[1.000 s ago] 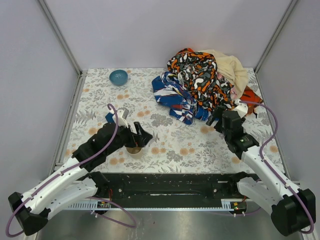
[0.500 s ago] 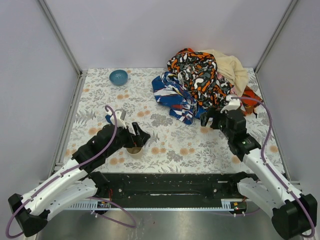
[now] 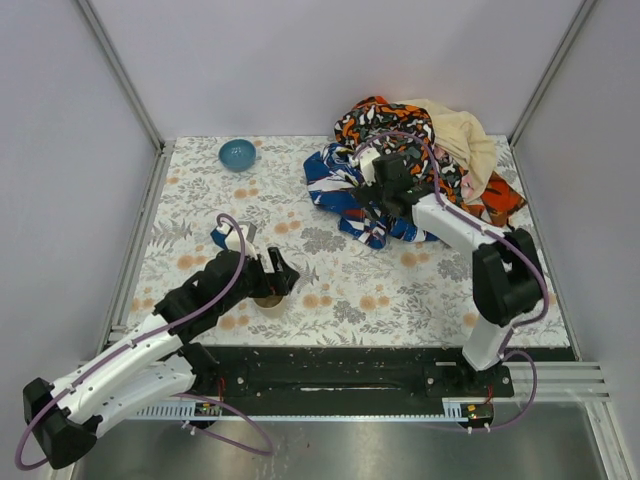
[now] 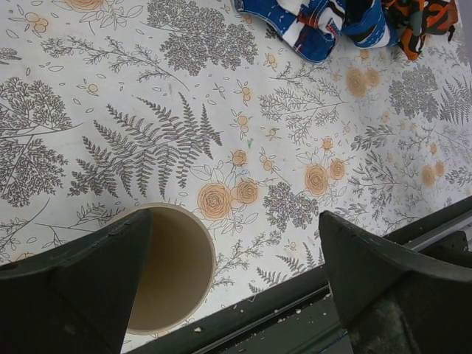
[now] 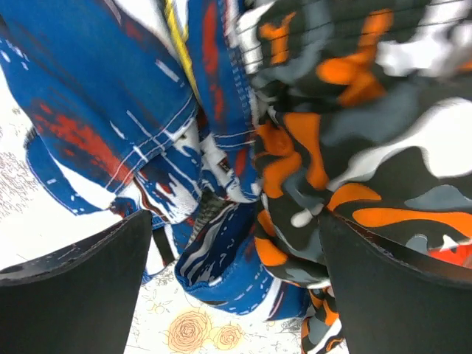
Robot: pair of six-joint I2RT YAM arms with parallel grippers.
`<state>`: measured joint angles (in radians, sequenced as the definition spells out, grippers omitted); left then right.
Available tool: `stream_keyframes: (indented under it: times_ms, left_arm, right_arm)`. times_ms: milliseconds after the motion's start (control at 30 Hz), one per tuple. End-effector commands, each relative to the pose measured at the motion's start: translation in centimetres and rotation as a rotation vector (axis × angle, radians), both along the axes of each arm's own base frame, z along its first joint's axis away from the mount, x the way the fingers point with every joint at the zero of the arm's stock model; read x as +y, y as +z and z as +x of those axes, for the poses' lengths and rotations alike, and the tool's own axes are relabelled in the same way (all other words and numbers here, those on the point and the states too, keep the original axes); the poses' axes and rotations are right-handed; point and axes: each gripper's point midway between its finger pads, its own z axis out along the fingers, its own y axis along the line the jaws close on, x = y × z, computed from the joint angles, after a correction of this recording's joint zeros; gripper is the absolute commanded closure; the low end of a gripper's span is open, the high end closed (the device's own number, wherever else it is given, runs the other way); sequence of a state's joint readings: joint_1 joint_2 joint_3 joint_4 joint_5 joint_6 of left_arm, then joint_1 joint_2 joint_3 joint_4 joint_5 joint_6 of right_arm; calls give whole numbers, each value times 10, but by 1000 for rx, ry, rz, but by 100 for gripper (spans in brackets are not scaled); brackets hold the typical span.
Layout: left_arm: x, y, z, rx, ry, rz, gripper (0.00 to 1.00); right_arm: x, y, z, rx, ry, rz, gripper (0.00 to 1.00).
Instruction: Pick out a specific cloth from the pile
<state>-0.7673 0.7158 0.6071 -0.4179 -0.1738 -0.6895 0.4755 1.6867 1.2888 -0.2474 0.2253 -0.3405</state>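
Note:
The pile (image 3: 400, 160) lies at the far right of the table: a blue-white streaked cloth (image 3: 340, 185), an orange-black-white patterned cloth (image 3: 395, 140), a cream-beige cloth (image 3: 465, 135) and a red-orange piece (image 3: 500, 200). No plain mustard cloth shows; it is hidden or out of view. My right gripper (image 3: 375, 198) is open, low over the pile's front where blue-white (image 5: 110, 96) meets patterned cloth (image 5: 369, 110); my right gripper (image 5: 236, 287) holds nothing. My left gripper (image 3: 278, 280) is open and empty over the table near a tan cup (image 3: 267, 300).
A blue bowl (image 3: 237, 153) stands at the far left. The tan cup (image 4: 173, 265) sits by my left finger, close to the table's near edge and the black rail (image 3: 330, 375). The pile's edge (image 4: 317, 22) shows at the top of the left wrist view. Grey walls surround the table.
My right arm has swung from the right side of the pile leftward and forward, over the pile's front edge. My left arm has barely moved.

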Motion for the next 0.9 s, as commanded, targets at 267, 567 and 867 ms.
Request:
stream_keyframes:
  times_ms: [267,567,867]
  left_arm:
    - [12,6,10,-37,78,14,1]
    - [18,4,10,-35,105,32,1]
    - [31,-16,5,7,166,41,1]
  right_arm:
    - [3,-87,39,225,31,-247,1]
    - [4,-175,40,439,49,-354,4]
    - [59,-185,-13,676,244,-241,100]
